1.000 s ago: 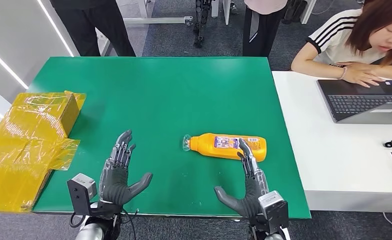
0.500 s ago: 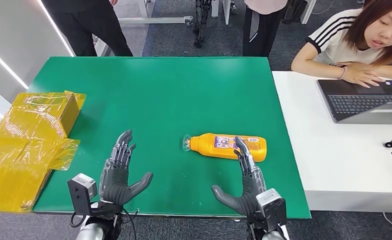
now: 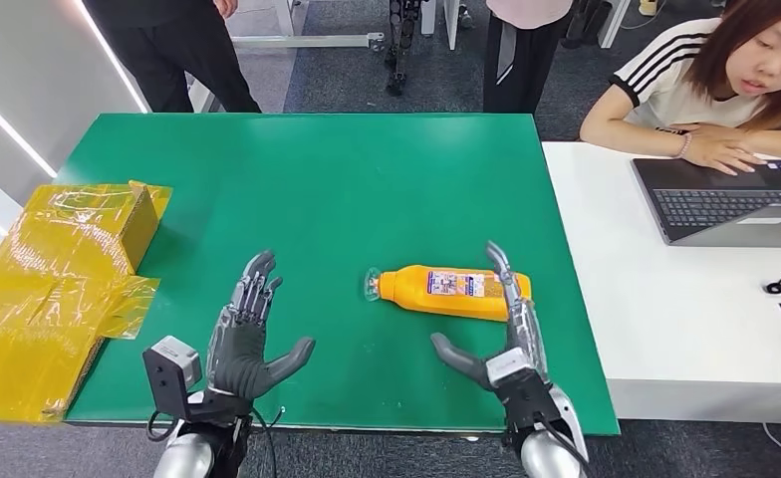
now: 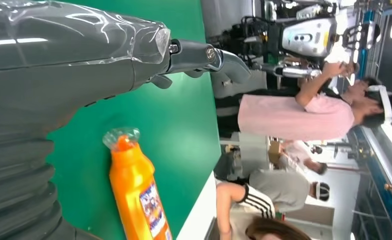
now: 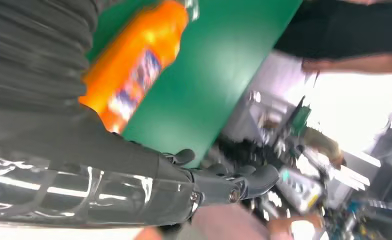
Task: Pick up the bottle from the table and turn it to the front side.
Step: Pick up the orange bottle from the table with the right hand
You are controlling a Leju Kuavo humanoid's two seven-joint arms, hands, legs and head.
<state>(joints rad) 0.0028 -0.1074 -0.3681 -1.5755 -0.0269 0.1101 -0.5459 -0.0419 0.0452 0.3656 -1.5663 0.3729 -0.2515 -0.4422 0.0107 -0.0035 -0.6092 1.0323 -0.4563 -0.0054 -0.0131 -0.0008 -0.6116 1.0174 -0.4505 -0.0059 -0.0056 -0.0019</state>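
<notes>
Orange bottle lying on its side on the green surface, clear cap toward the left hand. Right hand well above the table, fingers wide and extended over it, holding nothing. Left hand's fingers wide too, well apart from the bottle.

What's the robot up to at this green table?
It is going for an orange bottle that lies on its side on the green table. The right hand is open, with its fingers reaching over the bottle's base end, but it is not gripping yet. The left hand is open too, off to the side above the table, holding nothing. A person sits nearby at a laptop.
</notes>
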